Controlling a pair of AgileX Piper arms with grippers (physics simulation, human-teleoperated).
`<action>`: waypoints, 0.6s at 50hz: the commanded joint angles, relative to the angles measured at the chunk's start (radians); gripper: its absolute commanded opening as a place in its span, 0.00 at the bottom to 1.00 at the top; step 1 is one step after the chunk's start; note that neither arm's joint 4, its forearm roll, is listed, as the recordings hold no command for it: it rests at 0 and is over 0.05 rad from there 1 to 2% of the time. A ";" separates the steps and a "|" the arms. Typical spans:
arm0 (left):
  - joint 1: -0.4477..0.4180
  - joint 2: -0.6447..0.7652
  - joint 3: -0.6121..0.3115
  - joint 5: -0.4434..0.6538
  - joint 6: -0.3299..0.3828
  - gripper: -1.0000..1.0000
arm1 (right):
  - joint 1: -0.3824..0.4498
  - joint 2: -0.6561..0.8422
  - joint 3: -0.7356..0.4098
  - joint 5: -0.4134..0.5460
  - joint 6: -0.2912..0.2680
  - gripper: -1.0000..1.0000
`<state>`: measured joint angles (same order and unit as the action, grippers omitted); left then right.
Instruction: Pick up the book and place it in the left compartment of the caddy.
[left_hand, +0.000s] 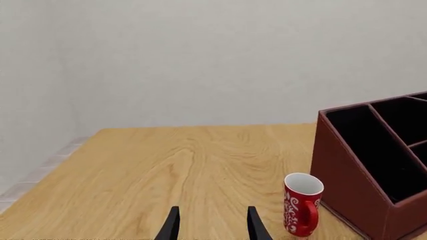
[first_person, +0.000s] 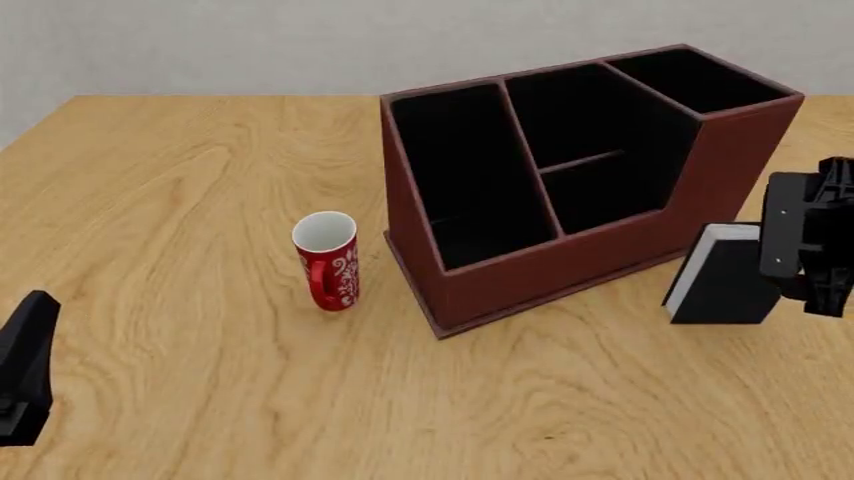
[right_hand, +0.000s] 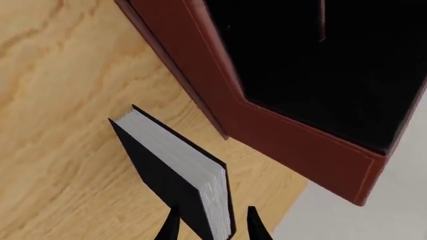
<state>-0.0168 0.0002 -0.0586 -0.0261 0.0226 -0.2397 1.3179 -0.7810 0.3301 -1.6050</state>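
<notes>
The right gripper (right_hand: 210, 225) has its jaws open near the book (first_person: 721, 275), which sits at the right edge of the front view, just beside the caddy's (first_person: 561, 270) lower right corner and still standing on the worktop (first_person: 174, 180). The left gripper (left_hand: 212, 225) hangs idle with jaws apart at the lower left, holding nothing. The left compartment (first_person: 461, 170) lies on the caddy's far side from the book, so the carry must cross the whole box. A grip on only one end of the book could let it pivot or slip. A low pass could clip a wall or divider; overshooting could knock the mug (first_person: 327, 260).
</notes>
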 joint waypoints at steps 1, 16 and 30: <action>0.012 0.000 0.004 0.000 -0.001 1.00 | 0.012 0.052 -0.010 -0.029 -0.008 1.00; 0.015 0.000 0.006 0.001 -0.002 1.00 | 0.034 0.050 0.003 -0.026 -0.004 0.00; 0.014 0.000 0.009 -0.005 -0.007 1.00 | 0.039 -0.001 0.027 0.007 -0.007 0.00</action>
<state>-0.0025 0.0002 -0.0520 -0.0271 0.0183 -0.2186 1.3263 -0.7591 0.3204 -1.6396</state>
